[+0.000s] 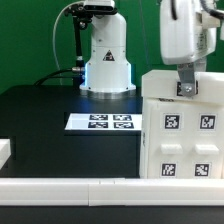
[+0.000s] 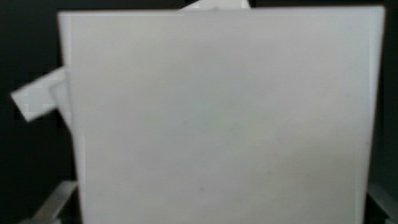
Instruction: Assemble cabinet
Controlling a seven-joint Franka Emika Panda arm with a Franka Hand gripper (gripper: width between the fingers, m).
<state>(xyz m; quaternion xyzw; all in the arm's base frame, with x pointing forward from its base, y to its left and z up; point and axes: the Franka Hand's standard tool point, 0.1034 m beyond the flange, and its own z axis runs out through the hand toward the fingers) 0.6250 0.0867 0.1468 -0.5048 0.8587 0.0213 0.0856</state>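
Note:
The cabinet (image 1: pixel 182 125) is a large white box standing upright at the exterior view's right, with square black-and-white tags on its near face. My gripper (image 1: pixel 186 86) comes down from above onto its top edge, and the fingers grip the top of the box. In the wrist view one plain white face of the cabinet (image 2: pixel 217 115) fills nearly the whole picture, slightly tilted. Two grey fingertips show, one at each side edge. The cabinet's two white knobs show on its near face in the exterior view.
The marker board (image 1: pixel 100 122) lies flat on the black table at the middle. The robot's white base (image 1: pixel 106 60) stands behind it. A long white rail (image 1: pixel 70 190) runs along the front edge. A small white block (image 1: pixel 4 152) sits at the exterior view's left edge.

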